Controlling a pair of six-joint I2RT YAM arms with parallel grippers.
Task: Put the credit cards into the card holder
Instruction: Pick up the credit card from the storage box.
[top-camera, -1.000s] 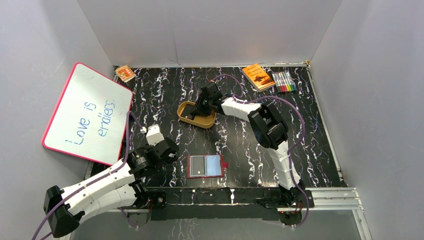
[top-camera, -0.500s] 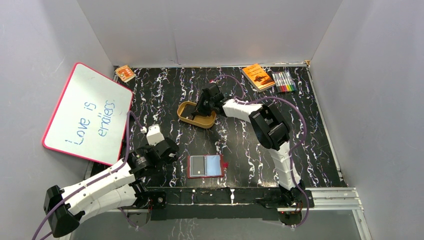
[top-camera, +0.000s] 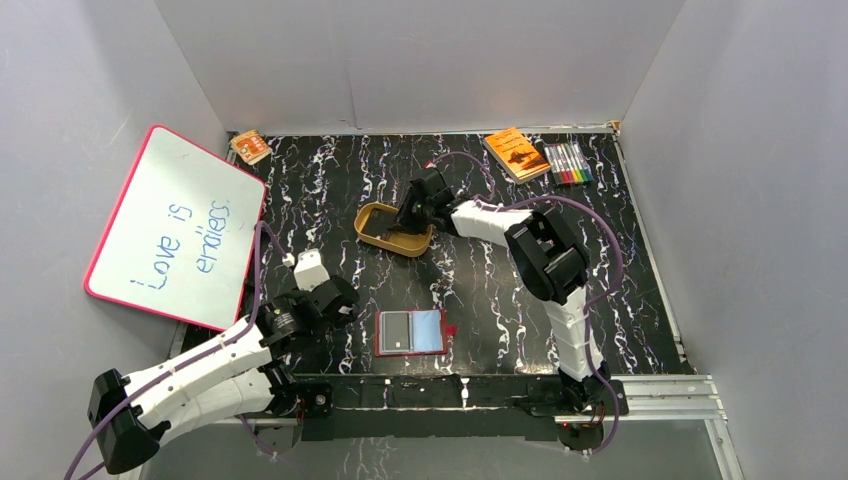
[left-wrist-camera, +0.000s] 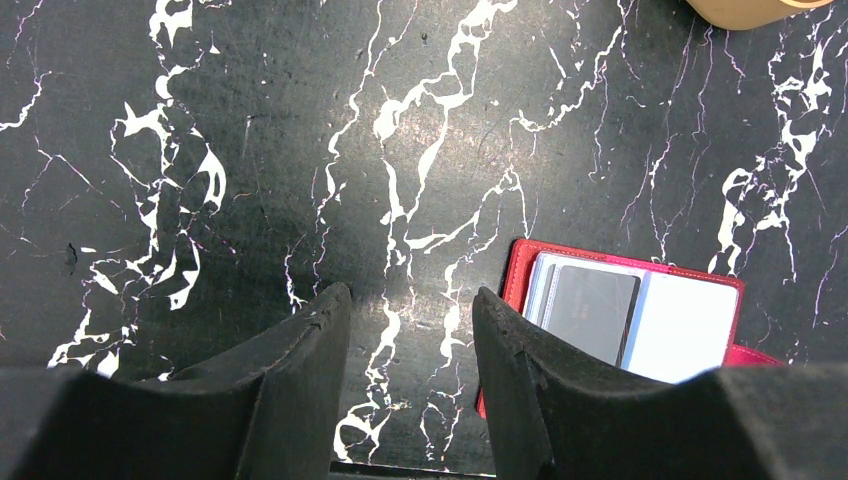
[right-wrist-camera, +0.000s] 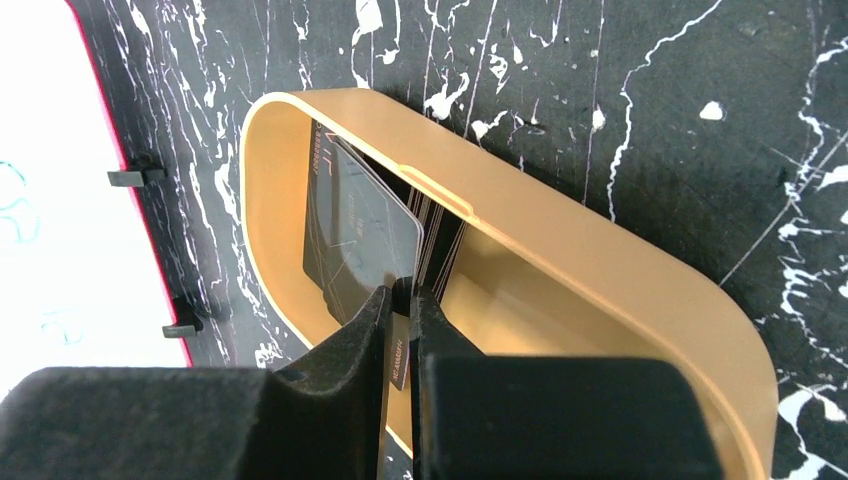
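A tan oval dish (top-camera: 369, 213) holds black credit cards (right-wrist-camera: 360, 230) lying flat, one tipped up. My right gripper (top-camera: 406, 222) reaches into it, and in the right wrist view this gripper (right-wrist-camera: 402, 300) is shut on one card, with more cards lying beneath it. The red card holder (top-camera: 411, 332) lies open and flat near the front edge, a dark card (left-wrist-camera: 590, 310) in its left clear pocket. My left gripper (left-wrist-camera: 410, 295) hovers open over bare table just left of the card holder (left-wrist-camera: 517, 275), holding nothing.
A pink-framed whiteboard (top-camera: 175, 230) leans at the left, close to the dish's far end (right-wrist-camera: 60, 200). An orange booklet (top-camera: 516, 152) and a pack of markers (top-camera: 567, 162) lie at the back right. A small orange item (top-camera: 250, 147) sits at the back left.
My right gripper's fingers have closed onto a card in the dish, and that arm has shifted slightly right. The left arm and the card holder have not moved.
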